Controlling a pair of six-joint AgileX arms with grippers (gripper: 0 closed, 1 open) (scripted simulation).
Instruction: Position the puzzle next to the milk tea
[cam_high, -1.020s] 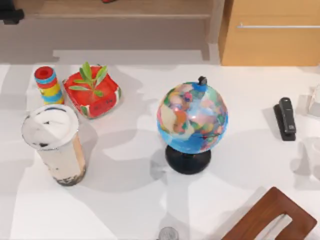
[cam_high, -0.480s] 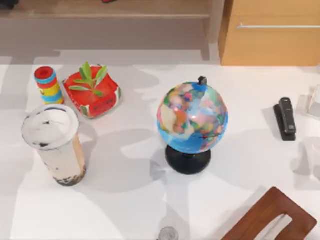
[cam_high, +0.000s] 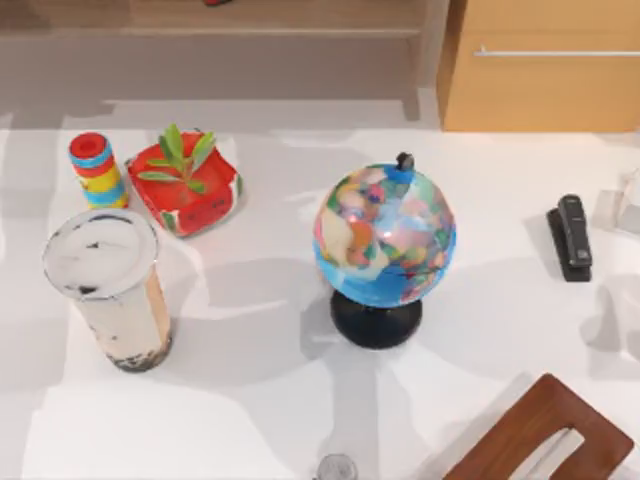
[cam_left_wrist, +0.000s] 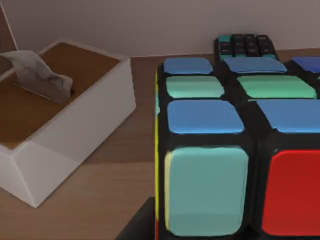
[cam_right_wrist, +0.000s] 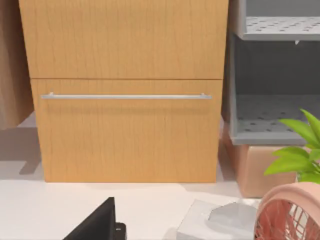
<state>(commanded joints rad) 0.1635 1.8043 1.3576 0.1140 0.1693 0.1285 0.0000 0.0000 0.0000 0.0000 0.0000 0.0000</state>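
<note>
- The puzzle (cam_left_wrist: 240, 150) sits huge in the left wrist view, on a brown wooden surface (cam_left_wrist: 100, 200), just beside a white tissue box (cam_left_wrist: 65, 135) and with a keypad (cam_left_wrist: 245, 46) behind it.
- The left claw is right up against the cube, but I cannot tell whether it is spread, pressed together or pinching the cube.
- The milk tea (cam_high: 108, 285) stands upright at the table's left, near a ring stack (cam_high: 95, 170) and a red plant pot (cam_high: 185, 190).
- First risk is a poor hold: if the claw catches only an edge of the cube, it could twist or drop out on the way over.
- Second risk is that a skewed lift nudges the tissue box, since the two sit so close.
- The big one is the cup, which is tall, narrow at the base and likely top-heavy. An arm swinging in low could tip it.
- The free space next to the cup lies toward the globe (cam_high: 385, 235). Coming in from the pot side looks cramped.
- Releasing too far away leaves the cube not really next to the cup.
- The right arm looks idle, its camera facing the cabinet (cam_right_wrist: 125, 90).
</note>
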